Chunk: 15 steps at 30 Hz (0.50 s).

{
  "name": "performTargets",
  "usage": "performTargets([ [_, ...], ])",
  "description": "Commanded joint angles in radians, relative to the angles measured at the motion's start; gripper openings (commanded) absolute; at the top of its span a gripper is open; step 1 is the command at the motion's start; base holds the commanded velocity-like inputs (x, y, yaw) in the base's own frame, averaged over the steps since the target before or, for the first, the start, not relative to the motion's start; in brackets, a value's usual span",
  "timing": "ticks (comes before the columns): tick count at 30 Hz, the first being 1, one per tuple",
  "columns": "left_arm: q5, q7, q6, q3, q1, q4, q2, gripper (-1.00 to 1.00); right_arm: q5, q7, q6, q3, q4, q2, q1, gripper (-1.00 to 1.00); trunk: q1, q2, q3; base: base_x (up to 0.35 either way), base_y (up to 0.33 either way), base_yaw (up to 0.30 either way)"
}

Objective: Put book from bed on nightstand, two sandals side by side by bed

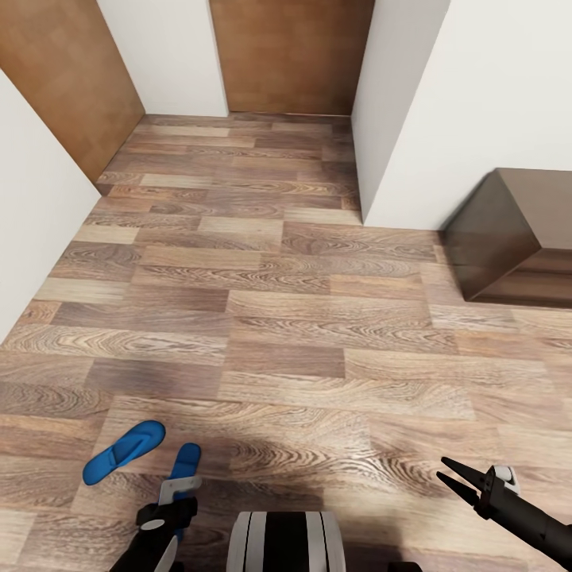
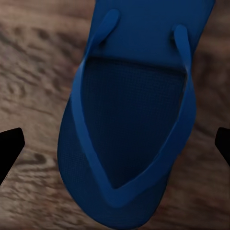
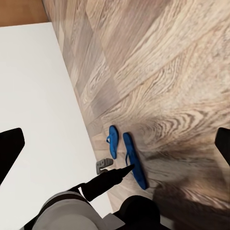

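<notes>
the left hand (image 1: 181, 486) hangs open just above one sandal (image 1: 183, 463) at the lower left of the frame, its jaws standing wide on both sides of the sole; the other sandal (image 1: 124, 452) lies near, at an angle. the sole is thin, flat and smooth, so the fingers may slide off or push it over the wood-plank floor (image 1: 302, 334). the right hand (image 1: 454, 477) at lower right is open, holding nothing.

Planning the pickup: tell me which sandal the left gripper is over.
The sandal nearer the robot's base, partly hidden under the left gripper. The other sandal lies clear, further left.
</notes>
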Motion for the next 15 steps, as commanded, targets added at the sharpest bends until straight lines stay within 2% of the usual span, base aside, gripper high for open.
performTargets([
  [1,0.004,0.003,0.005,0.001,0.0,-0.002,-0.001,1.0,-0.004,0.001,0.008,0.0,0.0,0.0,0.0,1.0,0.0,0.0,-0.001,0.0,0.111,0.0],
  [15,0.004,0.002,0.004,0.0,0.0,-0.002,-0.001,1.0,-0.004,0.0,0.008,0.0,0.0,0.0,0.0,1.0,0.0,0.0,-0.001,0.009,0.022,0.0],
])
